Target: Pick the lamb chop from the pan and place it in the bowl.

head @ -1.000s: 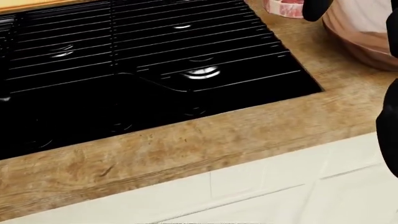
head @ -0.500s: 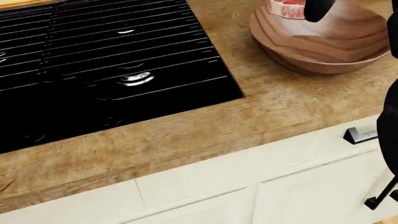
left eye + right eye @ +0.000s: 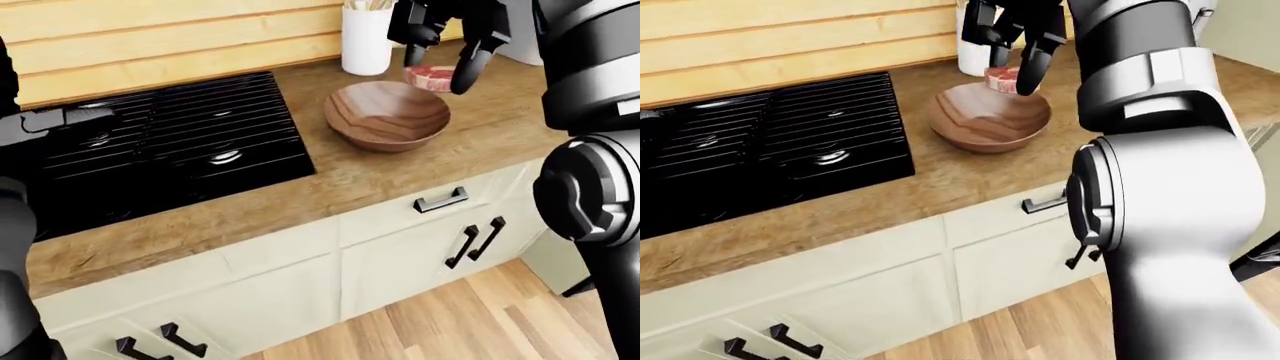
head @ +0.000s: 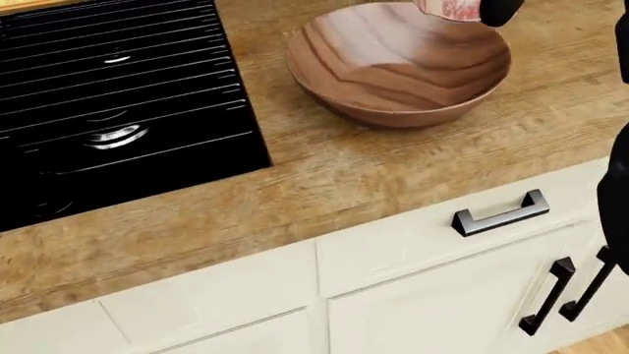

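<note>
The lamb chop, pink with a white fat rim, is held in my right hand just above the upper-right rim of the wooden bowl. Black fingers close on either side of the chop. In the head view the chop and hand show at the top edge, over the rim of the bowl, which is empty. No pan shows. My left arm runs along the left edge of the left-eye view; its fingers are not clear.
A black stove is set in the wooden counter left of the bowl. A white utensil holder stands above the bowl by the wood wall. Cream drawers with black handles and a wood floor lie below.
The camera has swung right: the stove slid left in the head view and the whole bowl came into view. The chop stays in my right hand at the top edge.
</note>
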{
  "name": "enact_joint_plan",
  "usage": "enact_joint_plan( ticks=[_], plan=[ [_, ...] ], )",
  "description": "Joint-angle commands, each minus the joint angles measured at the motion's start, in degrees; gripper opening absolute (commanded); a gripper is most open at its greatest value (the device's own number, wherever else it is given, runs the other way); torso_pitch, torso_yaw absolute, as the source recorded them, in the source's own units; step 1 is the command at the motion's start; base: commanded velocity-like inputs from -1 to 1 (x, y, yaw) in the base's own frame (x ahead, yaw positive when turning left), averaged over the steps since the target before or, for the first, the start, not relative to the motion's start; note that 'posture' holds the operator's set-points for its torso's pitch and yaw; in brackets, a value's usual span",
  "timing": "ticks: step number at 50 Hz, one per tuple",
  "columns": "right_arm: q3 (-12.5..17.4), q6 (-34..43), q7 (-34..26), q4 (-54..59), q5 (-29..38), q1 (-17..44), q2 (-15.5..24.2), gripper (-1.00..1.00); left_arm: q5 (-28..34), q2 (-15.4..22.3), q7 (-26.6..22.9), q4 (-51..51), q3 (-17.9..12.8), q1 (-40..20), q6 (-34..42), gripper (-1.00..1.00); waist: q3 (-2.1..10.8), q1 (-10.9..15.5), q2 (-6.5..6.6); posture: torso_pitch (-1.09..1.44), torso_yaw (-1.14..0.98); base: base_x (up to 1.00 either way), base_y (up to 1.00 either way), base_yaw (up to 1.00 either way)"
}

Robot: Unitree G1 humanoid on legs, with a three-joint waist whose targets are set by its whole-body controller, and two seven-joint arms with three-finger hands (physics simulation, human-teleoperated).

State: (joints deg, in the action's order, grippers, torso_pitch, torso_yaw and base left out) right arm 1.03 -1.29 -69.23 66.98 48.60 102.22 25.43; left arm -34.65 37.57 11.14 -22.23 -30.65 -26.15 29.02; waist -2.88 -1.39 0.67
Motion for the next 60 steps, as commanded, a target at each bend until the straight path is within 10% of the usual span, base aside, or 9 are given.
enact_joint_plan(
  ticks=[1,13,31,37,41,42,46,53,60],
  plan=[
    [0.3,-0.6,1.1,-2.1,-0.7,2.9,-0.5,-1.00,0.3,1.7,0.2,-0.9,-2.0,-1.5,-1.5,1.00,1.54,0.7,-0.03,0.00,0.00,0.00,-0.34,0.00],
    [0.7,-2.3,3.7,-0.8,-2.0,3.3,-0.9,-1.00,0.4,1.6,0.0,-0.9,-2.1,-1.1,-1.8,1.00,0.28,-0.9,6.34,0.00,0.00,0.00,-0.18,0.00],
    [0.3,-2.6,3.5,-0.8,-2.0,3.4,-0.8,-1.00,0.2,1.8,0.2,-0.9,-2.1,-1.4,-1.5,1.00,2.14,-0.7,5.93,0.00,0.00,0.00,-0.07,0.00],
    [0.3,-2.6,3.4,-0.7,-2.0,3.7,-0.8,-1.00,0.1,1.9,0.3,-0.9,-2.2,-1.5,-1.5,1.00,1.57,-0.1,3.45,0.00,0.00,0.00,-0.24,0.00],
    [0.4,-2.6,3.4,-0.8,-2.0,3.6,-0.8,-1.00,0.2,1.9,0.3,-1.0,-2.1,-1.3,-1.6,1.00,1.96,0.5,-1.88,0.00,0.00,0.00,-0.23,0.00],
    [0.4,-2.7,3.4,-0.8,-2.0,3.6,-0.7,-1.00,0.2,1.8,0.3,-1.0,-2.1,-1.3,-1.6,1.00,1.57,0.3,0.51,0.00,0.00,0.00,-0.24,0.00],
    [0.3,-2.7,3.3,-0.9,-2.1,3.6,-0.8,-1.00,0.2,1.8,0.3,-1.1,-2.2,-1.1,-1.7,1.00,1.55,0.9,1.52,0.00,0.00,0.00,-0.24,0.00],
    [0.3,-2.9,3.2,-0.9,-2.0,3.5,-1.0,-1.00,0.2,1.7,0.2,-1.2,-2.3,-1.0,-1.7,1.00,1.12,0.6,7.65,0.00,0.00,0.00,-0.22,0.00],
    [0.3,-3.1,3.2,-1.0,-2.0,3.4,-1.0,-1.00,0.2,1.7,0.2,-1.1,-2.3,-1.0,-1.7,1.00,0.23,0.6,1.77,0.00,0.00,0.02,-0.04,0.00]
  ],
)
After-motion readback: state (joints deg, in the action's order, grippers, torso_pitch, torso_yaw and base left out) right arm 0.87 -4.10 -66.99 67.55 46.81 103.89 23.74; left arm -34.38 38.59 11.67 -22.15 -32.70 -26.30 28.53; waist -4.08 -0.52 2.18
